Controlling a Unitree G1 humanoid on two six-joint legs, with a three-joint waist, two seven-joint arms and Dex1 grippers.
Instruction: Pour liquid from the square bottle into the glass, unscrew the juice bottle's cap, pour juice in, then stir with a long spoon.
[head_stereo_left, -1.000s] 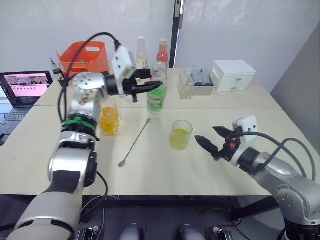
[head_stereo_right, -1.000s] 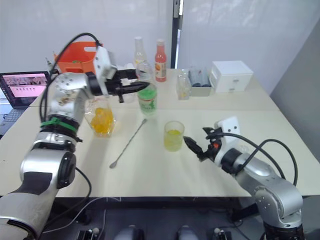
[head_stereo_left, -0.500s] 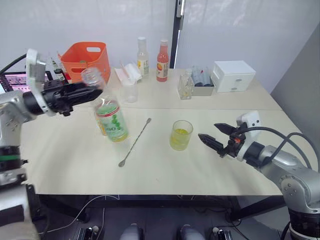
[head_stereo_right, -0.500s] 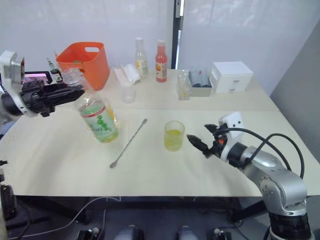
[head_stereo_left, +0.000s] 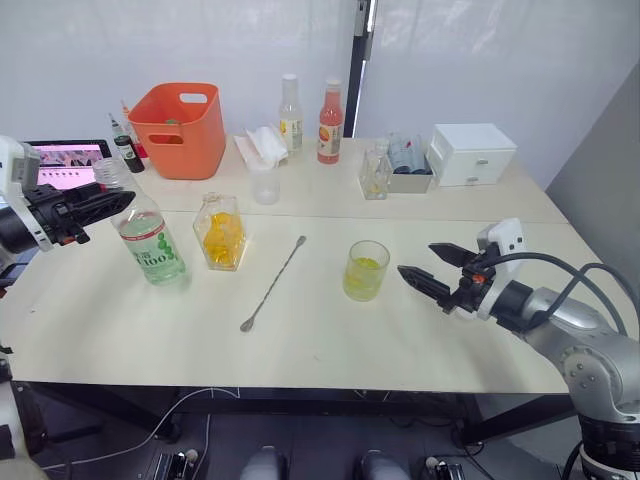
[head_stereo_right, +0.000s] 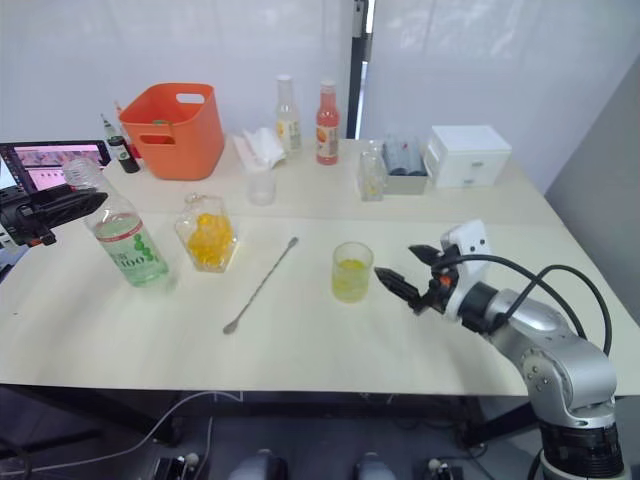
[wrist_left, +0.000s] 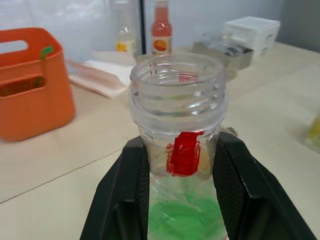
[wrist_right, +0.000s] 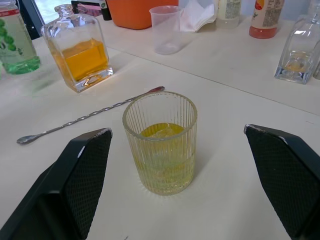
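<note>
Left pincer (wrist_left: 182, 200): two black fingers pinched on the neck of the juice bottle (head_stereo_left: 150, 245), one finger on each side just below the threaded mouth; the mouth is open, with no cap on it, and a red mark shows on the neck between the fingers. Juice bottle: held in the air over the worktop (head_stereo_left: 330, 340) at the robot's far left, long axis tilted, neck leaning away to the left toward the pincer, label with green print facing forward, green liquid low in the body. Right pincer (head_stereo_left: 432, 271): fingers spread wide, holding nothing, hanging well above the worktop on the right, tips pointing left toward the glass (head_stereo_left: 365, 271) and apart from it; in the right wrist view the glass sits between the two fingers, untouched. Glass: upright, ribbed sides, yellow liquid roughly half-way up, right of centre. Square bottle (head_stereo_left: 221, 232): upright, orange-yellow liquid roughly half-way up, just right of the juice bottle and apart from it. Long spoon (head_stereo_left: 272, 284): flat on the worktop between square bottle and glass, long axis diagonal, bowl end nearest the robot and to the left, far end pointing away to the right. Rear of worktop: orange basket (head_stereo_left: 180, 130), small cloudy plastic cup (head_stereo_left: 264, 186), pale yellow bottle (head_stereo_left: 290, 112), red-orange bottle (head_stereo_left: 328, 122), small clear bottle (head_stereo_left: 376, 173), white box (head_stereo_left: 474, 153); a laptop (head_stereo_left: 66, 165) at far left.
</note>
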